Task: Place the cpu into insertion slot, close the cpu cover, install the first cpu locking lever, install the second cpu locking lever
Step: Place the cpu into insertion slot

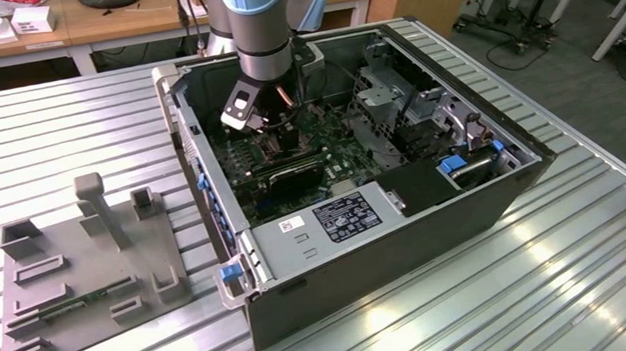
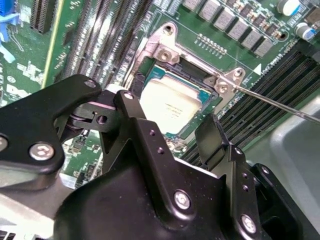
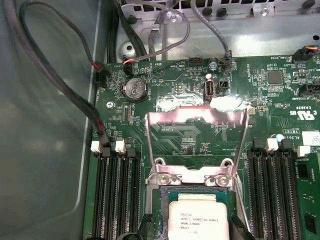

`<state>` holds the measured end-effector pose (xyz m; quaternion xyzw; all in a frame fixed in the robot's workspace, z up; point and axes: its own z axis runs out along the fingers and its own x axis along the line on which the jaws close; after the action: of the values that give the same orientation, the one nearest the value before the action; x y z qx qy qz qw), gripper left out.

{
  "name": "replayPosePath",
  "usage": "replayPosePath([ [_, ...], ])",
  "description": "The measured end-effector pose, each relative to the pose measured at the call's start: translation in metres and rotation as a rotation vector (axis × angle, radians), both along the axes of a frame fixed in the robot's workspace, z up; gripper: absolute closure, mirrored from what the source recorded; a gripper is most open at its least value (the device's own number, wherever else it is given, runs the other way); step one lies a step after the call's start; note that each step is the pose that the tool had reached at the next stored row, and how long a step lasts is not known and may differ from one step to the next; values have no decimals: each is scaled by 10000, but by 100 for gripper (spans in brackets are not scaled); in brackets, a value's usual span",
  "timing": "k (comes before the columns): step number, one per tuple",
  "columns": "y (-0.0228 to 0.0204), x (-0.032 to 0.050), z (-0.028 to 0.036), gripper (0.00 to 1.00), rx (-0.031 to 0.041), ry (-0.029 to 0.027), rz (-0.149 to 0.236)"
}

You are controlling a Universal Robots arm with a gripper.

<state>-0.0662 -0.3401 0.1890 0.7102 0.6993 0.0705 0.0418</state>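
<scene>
Clearly the chip is already down. The cpu [image 3: 198, 217] lies flat in the insertion slot [image 2: 185, 75] on the green motherboard [image 3: 150, 85], and the gripper [image 2: 167, 111] hangs just above it inside the open computer case [image 1: 424, 242]. Its jaws are open, one finger to either side of the chip. I'd say they hold nothing, since the first wrist view shows bare socket between one fingertip and the chip's edge.

The cpu cover [image 3: 195, 116] stands swung up on its hinge, so the board shows through its window. That keeps the socket open from above, and it is not yet closed. A thin wire locking lever [image 2: 275, 100] juts away from the socket corner, unlatched as far as I can judge.

The gripper's black body hides the near part of the socket in the second wrist view, and the chip's near edge is cut off in the first. From the exterior view the arm blocks the socket entirely, so I can't say whether the chip sits fully home.
</scene>
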Motion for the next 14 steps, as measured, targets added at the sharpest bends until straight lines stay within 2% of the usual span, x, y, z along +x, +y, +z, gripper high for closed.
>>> replayPosePath([
  [14,0,-1,2,34,-32,4,0],
])
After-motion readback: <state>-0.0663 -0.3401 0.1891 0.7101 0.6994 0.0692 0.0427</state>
